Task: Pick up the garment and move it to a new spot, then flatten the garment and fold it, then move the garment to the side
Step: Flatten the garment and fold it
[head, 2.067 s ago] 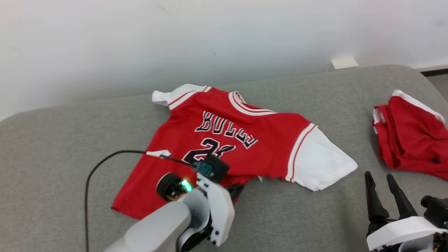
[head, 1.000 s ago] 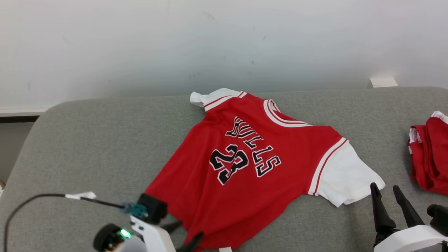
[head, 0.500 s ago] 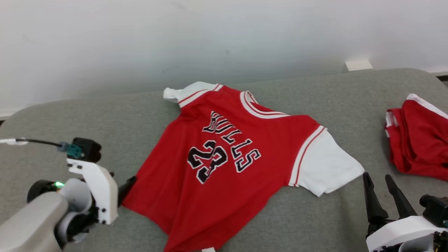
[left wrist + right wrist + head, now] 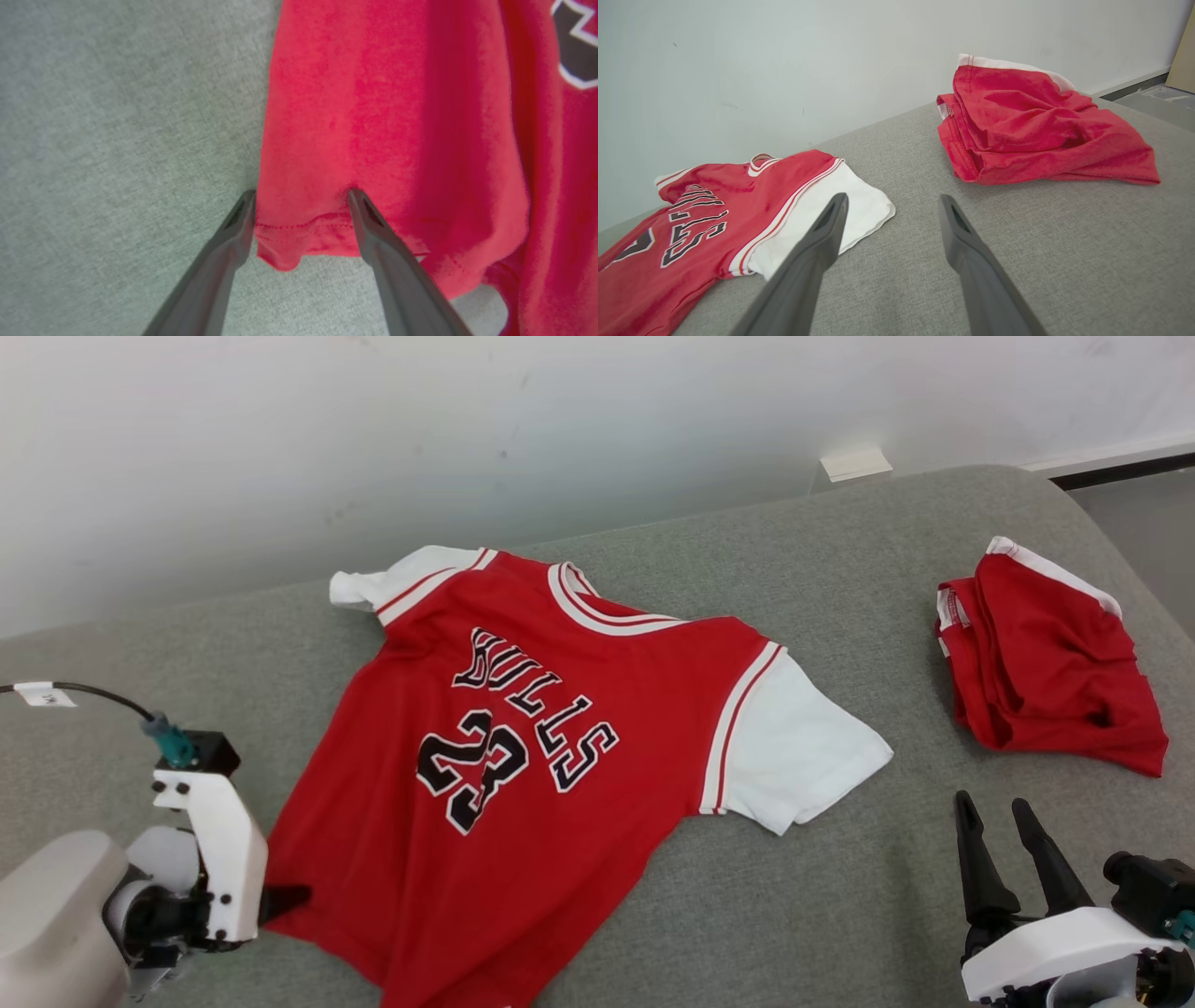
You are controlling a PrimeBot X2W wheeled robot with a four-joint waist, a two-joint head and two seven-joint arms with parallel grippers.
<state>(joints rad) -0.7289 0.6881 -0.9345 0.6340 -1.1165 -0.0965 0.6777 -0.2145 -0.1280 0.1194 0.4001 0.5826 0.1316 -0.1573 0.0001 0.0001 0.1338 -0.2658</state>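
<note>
Red jersey (image 4: 523,756) spread print-up on the grey surface (image 4: 840,915), its hem corner (image 4: 299,233) lying right between the left jaws. Those jaws wide open, straddling the hem, gripping nothing. Right jaws likewise fully apart and empty, with the white sleeve (image 4: 812,191) near on their left and crumpled red shorts (image 4: 1031,135) ahead to their right. Probably light, limp and thin: bound to sag and bunch, never to hold shape. Best pinched at the hem corners or shoulder seams, through both layers, then lifted slowly to avoid dragging in creases.
</note>
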